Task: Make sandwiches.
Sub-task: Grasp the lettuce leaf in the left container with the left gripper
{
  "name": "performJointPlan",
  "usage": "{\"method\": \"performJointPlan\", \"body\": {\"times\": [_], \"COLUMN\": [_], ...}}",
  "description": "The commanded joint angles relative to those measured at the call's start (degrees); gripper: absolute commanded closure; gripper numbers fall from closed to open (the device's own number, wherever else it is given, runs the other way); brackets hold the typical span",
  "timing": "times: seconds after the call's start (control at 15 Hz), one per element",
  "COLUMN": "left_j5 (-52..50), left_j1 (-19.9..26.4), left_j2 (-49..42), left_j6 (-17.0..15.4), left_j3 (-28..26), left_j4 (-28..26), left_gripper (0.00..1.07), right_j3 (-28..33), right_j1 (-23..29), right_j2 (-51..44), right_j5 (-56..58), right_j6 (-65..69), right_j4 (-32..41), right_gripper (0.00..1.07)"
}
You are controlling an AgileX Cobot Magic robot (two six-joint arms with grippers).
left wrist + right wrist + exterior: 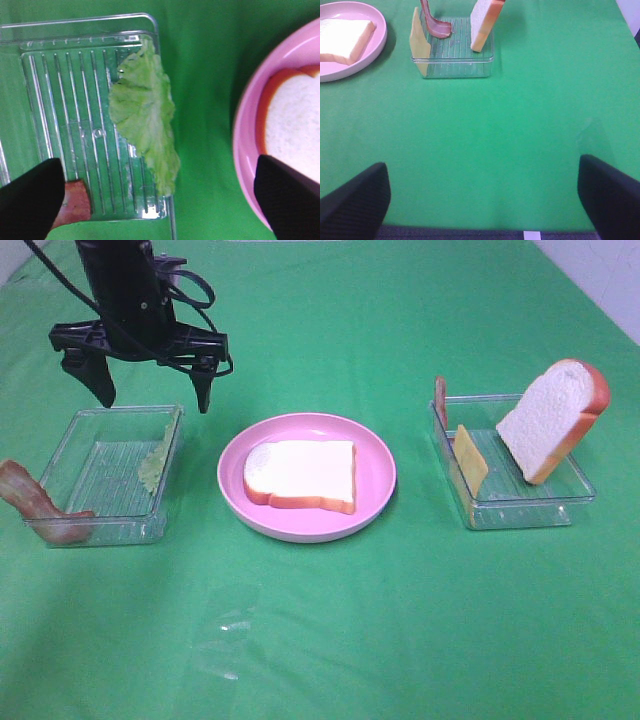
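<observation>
- Green cloth covers the surface, and every sandwich part lies apart on it; nothing is stacked.
- A pink plate sits in the middle with a flat bread slice on it, white face up and orange-brown crust showing along its edge.
- The left tray, clear plastic with a ribbed floor, stands just beside the plate.
- A lettuce leaf leans along the left tray's wall nearest the plate.
- The left bacon strip lies across the left tray's near outer corner, one end poking out past the wall.
- The right tray, also clear, stands on the plate's other side.
- A leaning bread slice is propped on edge against the right tray's outer wall.
- A cheese slice tilts against the wall nearest the plate, and the right bacon strip stands at the far corner behind it.
- The left fingers hang spread wide above the left tray's far side, holding nothing.
- The right fingers are spread wide over bare cloth, well short of the right tray, also holding nothing.
</observation>
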Motion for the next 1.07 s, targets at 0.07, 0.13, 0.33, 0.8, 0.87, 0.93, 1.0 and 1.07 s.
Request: {"method": "performJointPlan", "body": {"times": [0.07,0.13,0.33,0.8,0.87,0.93,1.0,1.07], "left_j5": [4.41,3.90,3.09,3.84,3.95,4.41,4.58,4.58], "left_j1": [0.23,0.23,0.23,0.23,0.23,0.23,0.23,0.23], "left_j2": [1.26,2.12,3.78,4.24,4.24,4.24,4.24,4.24], "left_j6": [0.74,0.80,1.03,1.60,1.66,1.95,2.35,3.04], "left_j3": [0.23,0.23,0.23,0.23,0.23,0.23,0.23,0.23], "left_j4": [-0.69,-0.40,-0.40,0.00,0.00,-0.06,-0.11,-0.23], "left_gripper": [0.11,0.11,0.15,0.77,0.83,0.94,1.00,1.06], "right_j3": [-0.17,-0.17,-0.17,-0.17,-0.17,-0.17,-0.17,-0.17], "right_j1": [0.00,0.00,0.00,0.00,0.00,0.00,0.00,0.00], "right_j2": [-1.55,-1.55,-1.55,-1.55,-1.55,-1.55,-1.55,-1.55], "right_j5": [-0.40,-0.40,-0.40,-0.40,-0.40,-0.40,-0.40,-0.40], "right_j6": [-0.57,-0.57,-0.57,-0.57,-0.57,-0.57,-0.57,-0.57], "right_j4": [0.06,0.06,0.06,0.06,0.06,0.06,0.06,0.06], "right_gripper": [0.08,0.08,0.08,0.08,0.08,0.08,0.08,0.08]}}
